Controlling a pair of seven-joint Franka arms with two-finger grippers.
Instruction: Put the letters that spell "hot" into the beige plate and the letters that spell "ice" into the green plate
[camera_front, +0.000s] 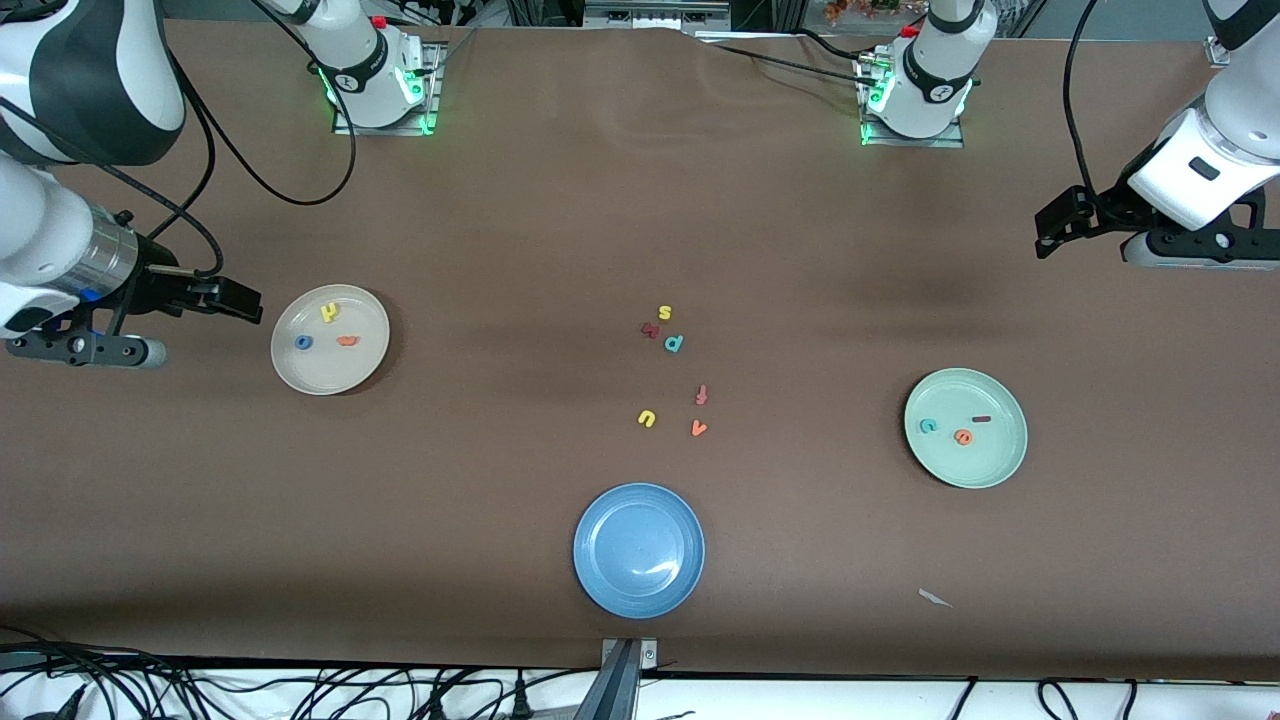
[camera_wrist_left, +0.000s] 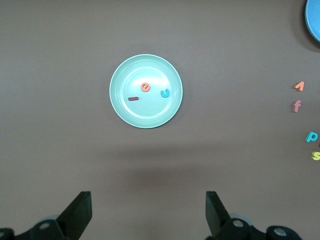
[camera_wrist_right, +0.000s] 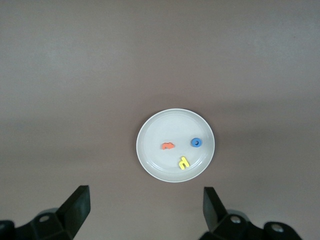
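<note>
The beige plate (camera_front: 330, 372) holds the yellow h (camera_front: 329, 312), the blue o (camera_front: 304, 342) and the orange t (camera_front: 347, 341). The green plate (camera_front: 988, 460) holds the teal c (camera_front: 928, 426), the orange e (camera_front: 962, 437) and the dark red i (camera_front: 981, 419). My right gripper (camera_front: 250, 302) hangs open and empty over bare table beside the beige plate (camera_wrist_right: 175, 125). My left gripper (camera_front: 1045, 235) is open and empty, raised over bare table at the left arm's end. The left wrist view shows the green plate (camera_wrist_left: 145, 114) with its three letters, apart from the open fingers (camera_wrist_left: 80, 212).
A blue plate (camera_front: 638, 590) with nothing in it lies near the table's front edge. Loose letters lie mid-table: yellow s (camera_front: 665, 312), a dark red crooked letter (camera_front: 650, 329), teal p (camera_front: 674, 343), pink f (camera_front: 701, 395), yellow u (camera_front: 647, 418), orange v (camera_front: 699, 428). A paper scrap (camera_front: 935, 598) lies nearer the front camera than the green plate.
</note>
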